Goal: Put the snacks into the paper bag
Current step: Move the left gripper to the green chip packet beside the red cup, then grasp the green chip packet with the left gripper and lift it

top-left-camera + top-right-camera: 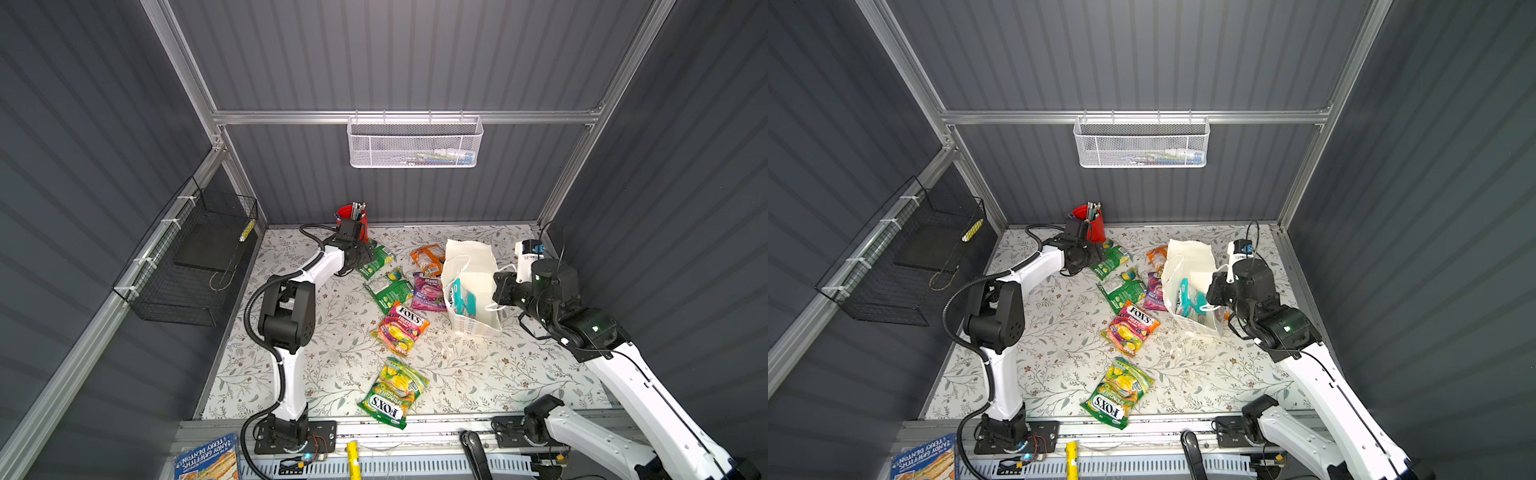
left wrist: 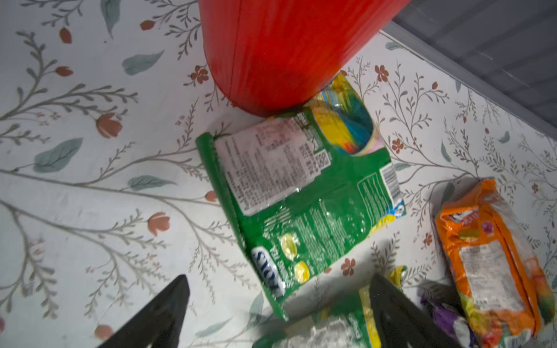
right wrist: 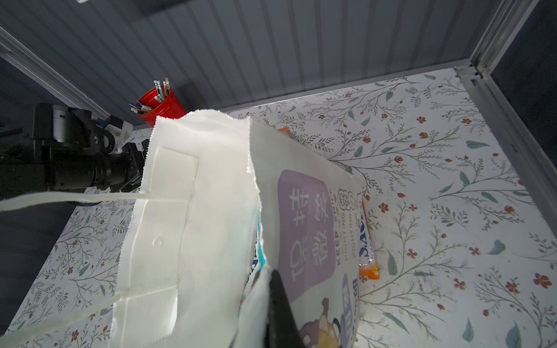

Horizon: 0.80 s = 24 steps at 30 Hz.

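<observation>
Three green snacks, one paper bag

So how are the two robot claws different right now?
The left gripper is open and empty, above a green FOX'S packet beside the red pen cup. The right gripper is shut on the rim of the paper bag. Both have black fingers.

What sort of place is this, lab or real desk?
Probably a lab robot cell: aluminium frame, grey panel walls, left arm and right arm bolted to the front rail.
</observation>
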Motion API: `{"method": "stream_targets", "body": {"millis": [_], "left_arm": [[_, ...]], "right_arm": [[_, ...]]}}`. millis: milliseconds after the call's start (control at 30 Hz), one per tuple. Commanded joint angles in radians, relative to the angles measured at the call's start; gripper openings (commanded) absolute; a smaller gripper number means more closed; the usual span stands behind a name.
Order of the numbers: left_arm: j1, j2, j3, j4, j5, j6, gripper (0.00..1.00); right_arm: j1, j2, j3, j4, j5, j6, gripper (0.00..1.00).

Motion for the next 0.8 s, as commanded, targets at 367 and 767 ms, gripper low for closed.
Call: {"method": "stream_targets", "body": {"millis": [367, 767], "left_arm": [[0.012, 0.155, 0.112, -0.071, 0.07, -0.053, 0.87], [0.017, 0.17, 0.067, -0.02, 0.06, -0.067, 0.48]], "right_arm": [[-0.004, -0.029, -0.019, 0.01, -0.022, -0.004, 0.0], [-0.004, -0.03, -0.021, 0.012, -0.026, -0.002, 0.0]]}}
